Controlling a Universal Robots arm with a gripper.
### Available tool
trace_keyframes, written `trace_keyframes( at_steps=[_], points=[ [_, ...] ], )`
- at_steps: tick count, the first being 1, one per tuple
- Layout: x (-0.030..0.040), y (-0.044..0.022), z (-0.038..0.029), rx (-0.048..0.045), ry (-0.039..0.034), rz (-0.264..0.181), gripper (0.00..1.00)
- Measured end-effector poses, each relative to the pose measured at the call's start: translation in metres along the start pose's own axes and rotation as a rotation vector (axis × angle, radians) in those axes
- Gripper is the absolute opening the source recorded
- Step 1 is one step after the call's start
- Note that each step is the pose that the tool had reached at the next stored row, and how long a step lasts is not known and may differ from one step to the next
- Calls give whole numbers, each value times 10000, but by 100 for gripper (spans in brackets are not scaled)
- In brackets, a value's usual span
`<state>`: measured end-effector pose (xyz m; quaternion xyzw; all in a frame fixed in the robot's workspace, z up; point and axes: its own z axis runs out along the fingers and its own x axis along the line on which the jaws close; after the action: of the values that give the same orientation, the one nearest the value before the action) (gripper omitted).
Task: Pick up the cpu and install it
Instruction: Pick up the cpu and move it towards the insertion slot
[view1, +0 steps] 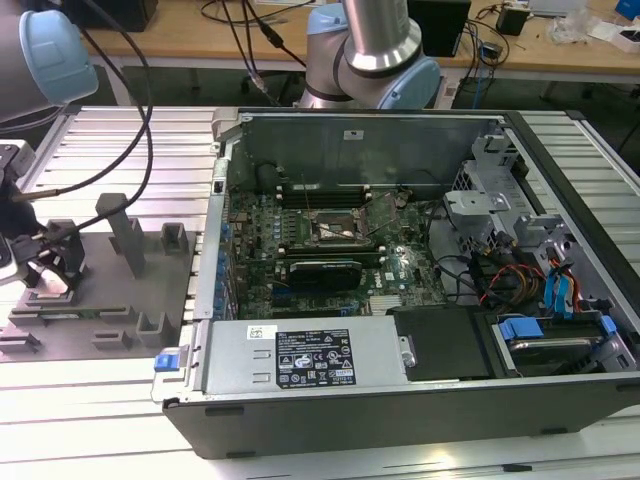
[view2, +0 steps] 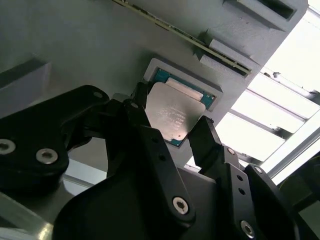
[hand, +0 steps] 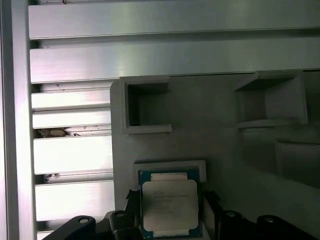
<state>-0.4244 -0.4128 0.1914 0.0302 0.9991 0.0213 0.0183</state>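
The cpu (view2: 169, 114) (hand: 169, 202) is a flat square chip with a shiny silver top and a green rim. It sits between my gripper's (view2: 171, 116) (hand: 170, 205) two black fingers, which stand part open at its opposite edges. It sits in a shallow square pocket (hand: 170, 170) in the grey fixture plate (view1: 110, 300). A teal edge and a pale strip show in that pocket. In the exterior view my gripper (view1: 45, 268) is low over the fixture at the far left. The open socket (view1: 338, 232) lies on the motherboard inside the computer case.
Grey upright blocks (view1: 125, 235) stand on the fixture plate near my gripper. The open computer case (view1: 400, 300) fills the exterior view's middle and right, with a power supply (view1: 310, 355) along its front. Black cables (view1: 150, 120) run to the wrist. Ribbed aluminium table (hand: 150, 55) surrounds the fixture.
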Motion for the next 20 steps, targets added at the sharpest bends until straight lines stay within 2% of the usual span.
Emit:
trace_keyframes(
  at_steps=[9,20],
  points=[
    [11,19,35,-1,-5,1,60],
    [12,33,35,1,0,-1,59]
  ],
)
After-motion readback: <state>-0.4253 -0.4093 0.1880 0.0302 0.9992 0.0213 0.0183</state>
